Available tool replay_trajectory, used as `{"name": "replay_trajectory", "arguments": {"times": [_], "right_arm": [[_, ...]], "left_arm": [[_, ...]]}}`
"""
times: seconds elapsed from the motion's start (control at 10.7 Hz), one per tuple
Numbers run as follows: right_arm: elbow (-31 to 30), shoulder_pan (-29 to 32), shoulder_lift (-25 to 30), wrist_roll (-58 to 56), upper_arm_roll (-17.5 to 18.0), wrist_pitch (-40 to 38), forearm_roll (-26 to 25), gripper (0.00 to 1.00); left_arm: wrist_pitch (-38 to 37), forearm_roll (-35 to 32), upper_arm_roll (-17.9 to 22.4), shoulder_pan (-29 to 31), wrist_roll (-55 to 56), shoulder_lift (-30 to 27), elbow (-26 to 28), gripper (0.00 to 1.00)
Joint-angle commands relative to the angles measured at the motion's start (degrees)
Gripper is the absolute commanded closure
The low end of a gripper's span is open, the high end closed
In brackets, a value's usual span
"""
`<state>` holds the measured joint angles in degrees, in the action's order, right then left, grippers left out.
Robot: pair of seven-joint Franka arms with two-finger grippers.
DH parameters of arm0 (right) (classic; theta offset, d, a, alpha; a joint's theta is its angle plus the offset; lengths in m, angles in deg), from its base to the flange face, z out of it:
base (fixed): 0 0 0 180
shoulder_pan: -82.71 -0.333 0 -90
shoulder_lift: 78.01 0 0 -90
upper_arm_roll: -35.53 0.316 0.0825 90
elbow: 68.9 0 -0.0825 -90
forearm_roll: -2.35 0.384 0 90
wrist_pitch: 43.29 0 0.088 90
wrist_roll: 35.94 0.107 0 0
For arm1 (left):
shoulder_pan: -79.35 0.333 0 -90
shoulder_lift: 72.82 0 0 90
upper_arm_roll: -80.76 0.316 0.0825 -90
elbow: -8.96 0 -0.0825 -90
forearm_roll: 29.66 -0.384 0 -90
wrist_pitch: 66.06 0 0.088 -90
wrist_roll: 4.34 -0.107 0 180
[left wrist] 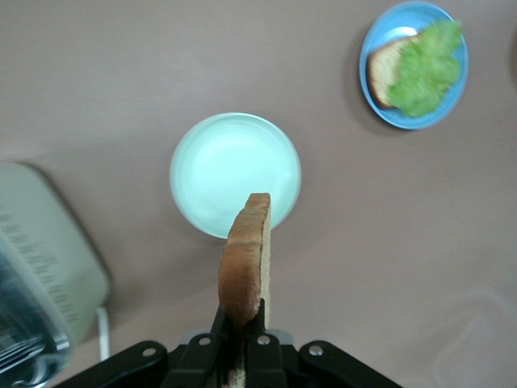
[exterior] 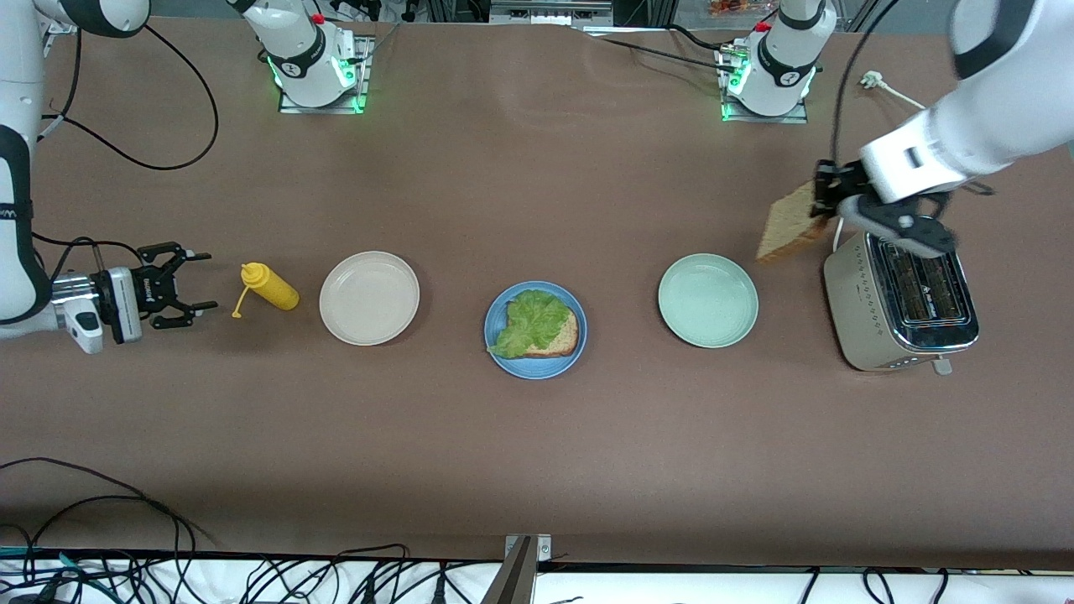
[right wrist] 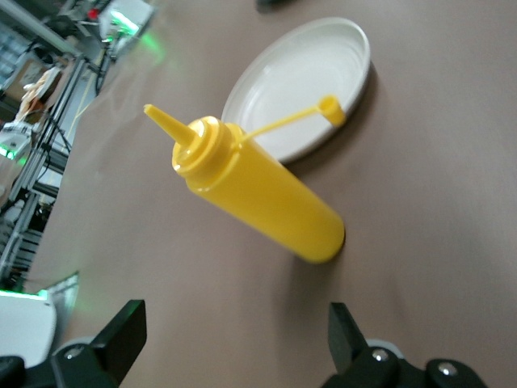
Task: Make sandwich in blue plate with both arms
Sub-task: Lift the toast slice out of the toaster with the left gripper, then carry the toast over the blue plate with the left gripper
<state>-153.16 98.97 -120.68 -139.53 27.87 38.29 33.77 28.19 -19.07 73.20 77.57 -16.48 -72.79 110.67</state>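
At frame centre I see the blue plate [exterior: 500, 359] on the counter [exterior: 537, 453], holding one bread slice [exterior: 560, 340] under lettuce [exterior: 530, 320]. At mid-left my right hand [exterior: 186, 288] waits, spread wide. At upper right my left hand [exterior: 826, 198] pinches a second slice [exterior: 792, 223] beside the toaster [exterior: 900, 302].

Left arm [exterior: 965, 126] reaching down from its base end, wrist bending low, left gripper [exterior: 826, 197] clamping fingers shut on bread slice [exterior: 790, 225]. Right arm [exterior: 17, 201] waiting, right gripper [exterior: 186, 286] slanting down, fingers [right wrist: 121, 335] spreading wide, holding nothing.
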Motion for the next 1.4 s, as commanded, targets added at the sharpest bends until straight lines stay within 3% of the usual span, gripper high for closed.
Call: {"name": "replay_trajectory", "arguments": {"times": [0.0, 0.09, 0.47, 0.84, 1.03, 1.31], "right_arm": [[2.5, -0.1, 3.0, 17.3, -0.2, -3.2, -7.0, 0.00], [2.6, -0.3, 3.7, 24.5, -0.2, -3.6, -7.9, 0.00], [2.6, -2.3, 9.3, 50.6, -0.3, -7.7, -12.1, 0.00], [0.1, -7.0, 18.8, 78.6, 1.2, -4.9, -20.8, 0.00], [-8.0, -7.6, 26.6, 91.0, 6.4, 1.8, -26.6, 0.00], [-14.7, -8.6, 33.4, 100.7, 7.7, 8.4, -27.8, 0.00]], "left_arm": [[0.6, 4.7, -5.6, 0.3, 3.6, 6.1, -1.7, 1.00], [5.4, 5.5, -9.2, 0.3, 7.5, 7.9, -1.7, 1.00], [20.2, 8.5, -17.5, 0.0, 17.0, 16.5, -1.9, 1.00], [28.0, 10.4, -24.9, -0.7, 26.3, 32.4, -12.9, 1.00], [39.3, 10.1, -25.6, -3.3, 28.3, 38.2, -13.3, 1.00], [40.6, 10.4, -25.8, -4.8, 27.9, 43.6, -16.8, 1.00]]}}
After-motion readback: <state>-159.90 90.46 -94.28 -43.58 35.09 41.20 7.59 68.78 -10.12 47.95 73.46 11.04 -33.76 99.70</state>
